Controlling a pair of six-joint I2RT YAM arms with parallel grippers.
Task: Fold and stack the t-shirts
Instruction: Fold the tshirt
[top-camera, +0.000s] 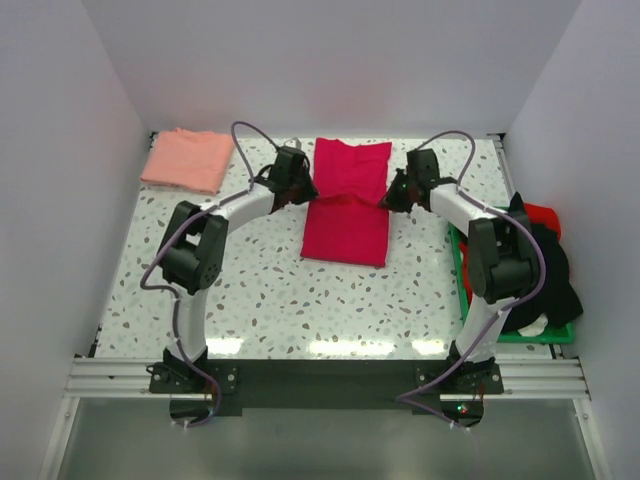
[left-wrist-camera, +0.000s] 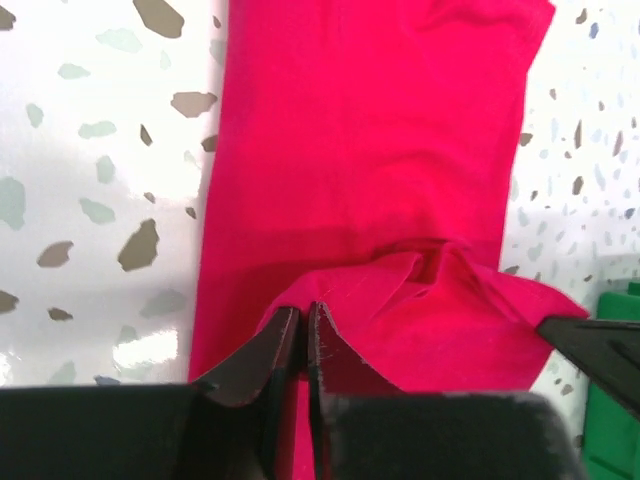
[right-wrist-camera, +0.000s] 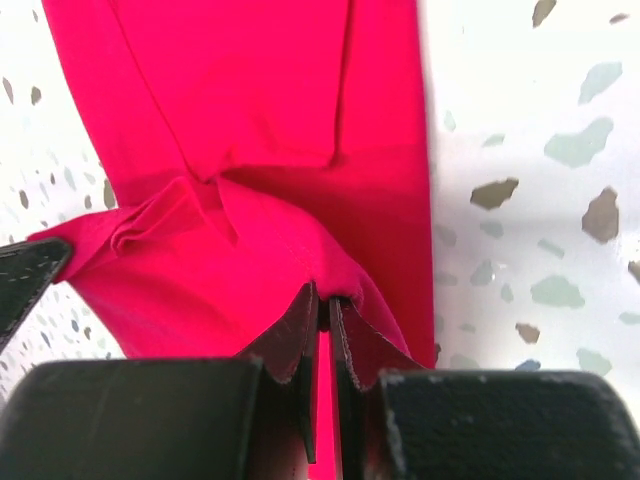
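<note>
Partly folded crimson t-shirt (top-camera: 347, 205).

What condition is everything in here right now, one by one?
red t-shirt: half folded, gripped at both edges.
pink t-shirt: folded, lying in far left corner.
left jaws: shut on red t-shirt.
right jaws: shut on red t-shirt.
green tray: holds heaped unfolded clothes.

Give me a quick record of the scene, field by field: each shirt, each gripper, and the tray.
red t-shirt: mid-table, folded into a long strip
pink t-shirt: folded, far left corner, untouched
left gripper: jaws shut on the red t-shirt's left edge
right gripper: jaws shut on its right edge
green tray: right side of table, holding dark and red cloth
</note>
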